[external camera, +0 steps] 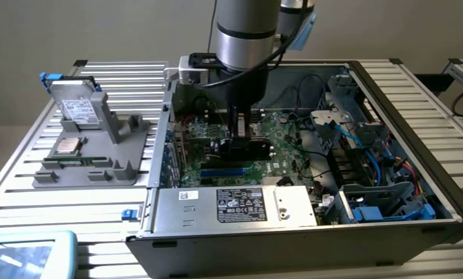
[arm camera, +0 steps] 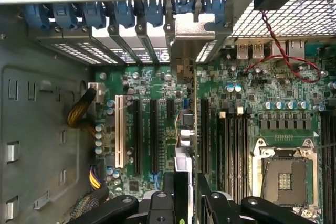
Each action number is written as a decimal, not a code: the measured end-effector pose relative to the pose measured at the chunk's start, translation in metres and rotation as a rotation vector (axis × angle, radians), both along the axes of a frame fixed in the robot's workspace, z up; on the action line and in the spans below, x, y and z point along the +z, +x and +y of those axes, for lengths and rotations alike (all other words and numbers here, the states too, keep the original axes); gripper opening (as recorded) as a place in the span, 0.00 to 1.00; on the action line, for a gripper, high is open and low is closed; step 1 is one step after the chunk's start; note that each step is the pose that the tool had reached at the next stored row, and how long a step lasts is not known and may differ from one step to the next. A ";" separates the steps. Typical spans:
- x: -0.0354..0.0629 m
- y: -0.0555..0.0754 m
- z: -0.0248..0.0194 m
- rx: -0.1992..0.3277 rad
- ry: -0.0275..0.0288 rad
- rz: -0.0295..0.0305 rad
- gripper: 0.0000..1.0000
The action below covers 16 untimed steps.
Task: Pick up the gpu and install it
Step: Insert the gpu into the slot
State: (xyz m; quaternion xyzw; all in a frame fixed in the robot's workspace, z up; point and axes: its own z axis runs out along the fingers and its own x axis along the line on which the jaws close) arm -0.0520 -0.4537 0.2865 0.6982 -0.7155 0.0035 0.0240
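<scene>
Gpu (arm camera: 185,150), a thin flat card seen edge-on in the wrist view, is clamped between the two black fingers of the gripper (arm camera: 185,184). The jaws are clenched on its faces, directly above the long black expansion slots (arm camera: 137,135) of the green motherboard (arm camera: 247,93). Its narrow silver metal bracket (arm camera: 195,29) lies at the perforated rear openings, beside a row of blue plastic clips (arm camera: 94,14). Whether the card's edge is seated in a slot I cannot tell. That view also gives a white slot (arm camera: 118,129), a square metal-framed processor socket (arm camera: 283,174) and twisted red wires (arm camera: 278,51). The exterior view shows the gpu (external camera: 233,152) as a black slab below the gripper (external camera: 242,125), inside the open grey metal computer case (external camera: 294,247), whose silver labelled power supply box (external camera: 239,204) hides the board's near edge. On the exterior view's left, a grey moulded holder (external camera: 68,179) on the slatted aluminium table (external camera: 22,200) carries a silver hard drive with a white label (external camera: 78,107), standing tilted.
</scene>
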 end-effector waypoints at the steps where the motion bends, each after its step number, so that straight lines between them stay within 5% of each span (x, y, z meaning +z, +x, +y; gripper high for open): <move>1: -0.0018 0.000 -0.0001 0.000 0.0000 0.0000 0.27; 9: -0.0161 -0.007 -0.0003 0.000 0.0000 0.0000 0.27; 16: -0.0178 -0.012 -0.0003 0.000 0.0000 0.0003 0.27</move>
